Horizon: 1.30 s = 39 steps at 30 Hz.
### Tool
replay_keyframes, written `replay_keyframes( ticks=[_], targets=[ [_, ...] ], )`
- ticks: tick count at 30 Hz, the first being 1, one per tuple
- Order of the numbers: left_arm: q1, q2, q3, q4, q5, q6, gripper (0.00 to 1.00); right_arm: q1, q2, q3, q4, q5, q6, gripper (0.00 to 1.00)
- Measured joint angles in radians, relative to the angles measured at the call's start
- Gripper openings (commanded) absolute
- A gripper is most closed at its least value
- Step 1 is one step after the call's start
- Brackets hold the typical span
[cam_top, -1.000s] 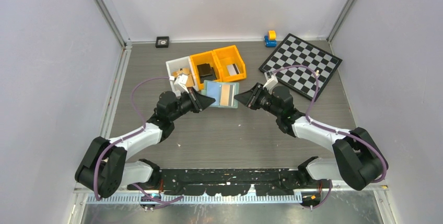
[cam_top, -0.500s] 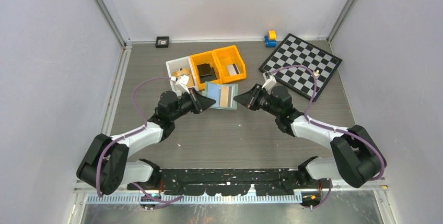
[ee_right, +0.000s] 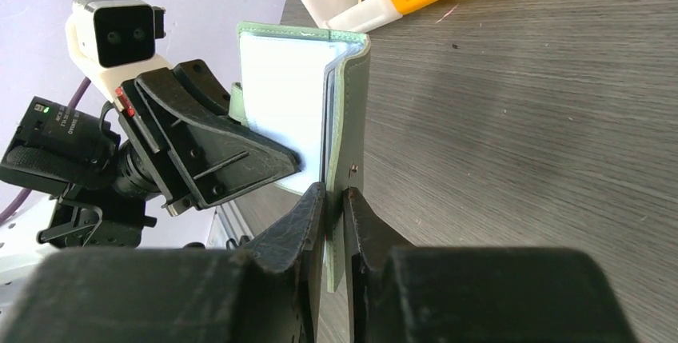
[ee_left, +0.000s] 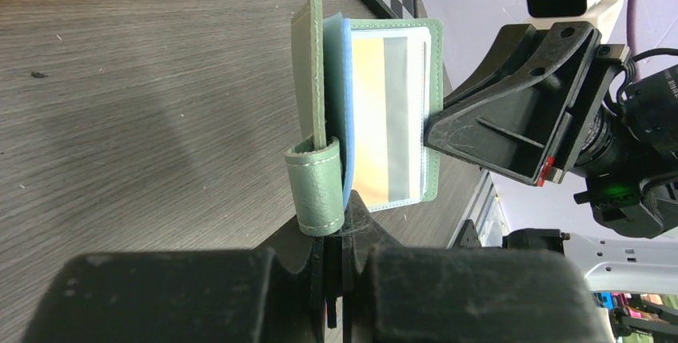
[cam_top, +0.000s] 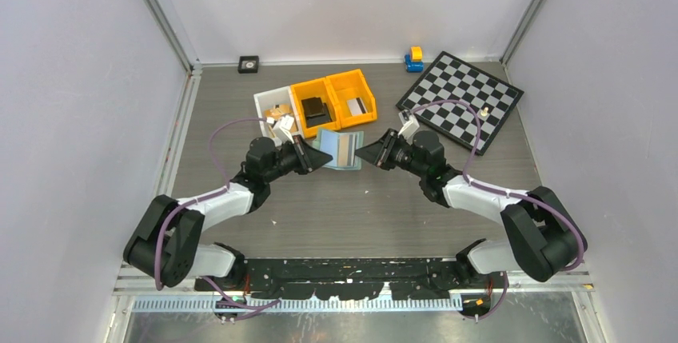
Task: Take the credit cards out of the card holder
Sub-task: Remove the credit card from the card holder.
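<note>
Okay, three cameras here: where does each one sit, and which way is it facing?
Top external: above and behind the bases, looking down at the table; both arms show, with the left gripper and right gripper on the card holder.
Left wrist: on the left wrist, looking along its own shut fingers toward the right arm.
Right wrist: mirrored, facing the left arm over its own fingers.
Shared: both wrist views show the card holder.
</note>
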Motion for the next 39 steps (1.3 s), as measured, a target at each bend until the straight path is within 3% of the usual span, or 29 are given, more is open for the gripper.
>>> replay_keyframes(
  ticks=[14, 30, 39],
  targets=[
    [0.001, 0.023, 0.006, 0.005, 0.021, -0.007, 0.0, 0.0, 0.072, 0.046, -0.025, -0.007, 0.006, 0.23],
    [0.004, 0.023, 0.011, 0.052, 0.08, -0.016, 0.0, 0.0, 0.098, 0.049, -0.031, -0.02, 0.01, 0.39],
    [0.0, 0.023, 0.036, -0.013, 0.049, -0.01, 0.0, 0.0, 0.097, 0.049, -0.028, -0.021, 0.011, 0.38]
  ],
)
